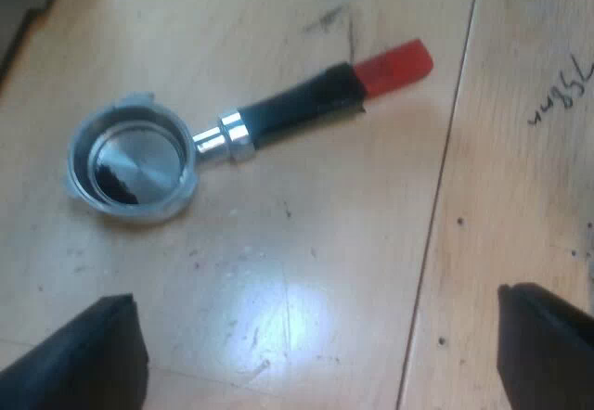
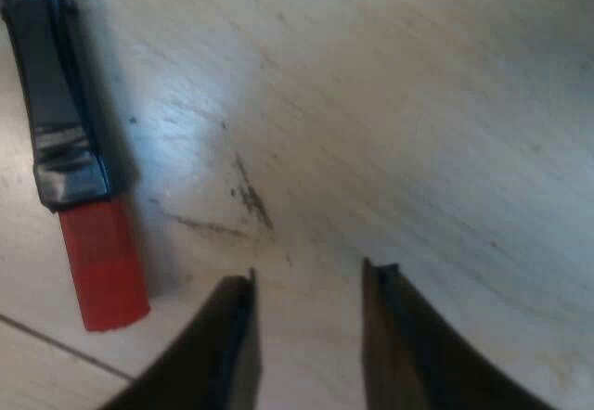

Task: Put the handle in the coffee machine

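Note:
The metal holder lies loose on the pale wooden table, its round basket facing up. Its dark handle ends in a red tip. My left gripper hangs above the table a short way from the holder, open wide, with nothing between its fingers. In the right wrist view the dark handle and its red end lie on the wood beside my right gripper, which is open, close to the table and empty.
The wooden table has a thin seam running past the red tip, some dark scuff marks and handwriting. A dark object's edge shows beyond the holder's basket.

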Available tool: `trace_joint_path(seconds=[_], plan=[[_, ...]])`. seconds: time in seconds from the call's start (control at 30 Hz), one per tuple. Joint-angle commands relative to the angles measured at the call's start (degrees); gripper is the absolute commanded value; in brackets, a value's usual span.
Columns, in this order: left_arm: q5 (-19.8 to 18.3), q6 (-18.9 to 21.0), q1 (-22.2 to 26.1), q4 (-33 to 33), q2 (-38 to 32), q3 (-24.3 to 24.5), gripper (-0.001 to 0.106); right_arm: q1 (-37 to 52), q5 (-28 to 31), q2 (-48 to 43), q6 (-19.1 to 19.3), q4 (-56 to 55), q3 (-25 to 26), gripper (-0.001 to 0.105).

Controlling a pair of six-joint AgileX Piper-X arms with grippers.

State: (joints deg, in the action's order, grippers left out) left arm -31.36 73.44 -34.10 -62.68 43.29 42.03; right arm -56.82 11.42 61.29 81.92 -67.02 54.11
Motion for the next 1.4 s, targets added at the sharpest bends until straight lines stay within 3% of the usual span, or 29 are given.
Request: trace_joint_path(seconds=[0.03, 0.2, 0.43, 0.57, 0.8, 0.9, 1.1, 1.4], plan=[[-0.2, 0.9, -0.4, 0.0, -0.2, -0.9, 0.08, -0.1, 0.5, 0.7, 0.7, 1.1, 0.2, 0.018], [0.8, 0.9, 0.2, 0.0, -0.4, -1.1, 0.08, -0.1, -2.1, 1.5, -0.4, 9.9, -6.0, 0.0], [1.1, 1.3, 5.9, 1.5, -0.4, -1.1, 0.08, -0.1, -4.2, 2.7, -2.1, 15.6, -11.6, 0.0], [1.1, 1.3, 8.1, 1.2, -0.4, -1.1, 0.08, -0.1, -5.1, 4.5, -2.1, 17.5, -11.8, 0.0], [1.6, 1.3, 8.1, 1.2, -0.4, -1.1, 0.08, -0.1, -8.6, 13.4, -1.0, 19.9, -11.8, 0.0], [3.6, 1.1, 8.1, 1.2, -0.4, -1.3, 0.08, -0.1, -10.1, 15.0, -1.0, 21.7, -11.8, 0.0], [3.7, 1.1, 8.1, 0.9, -0.4, -2.6, 0.08, -0.5, -14.4, 16.5, -1.1, 22.8, -11.8, 0.0], [4.1, 1.1, 14.5, -1.8, -0.4, -2.5, 0.08, -5.1, -16.8, 19.9, -3.7, 25.5, -9.9, 0.0]])
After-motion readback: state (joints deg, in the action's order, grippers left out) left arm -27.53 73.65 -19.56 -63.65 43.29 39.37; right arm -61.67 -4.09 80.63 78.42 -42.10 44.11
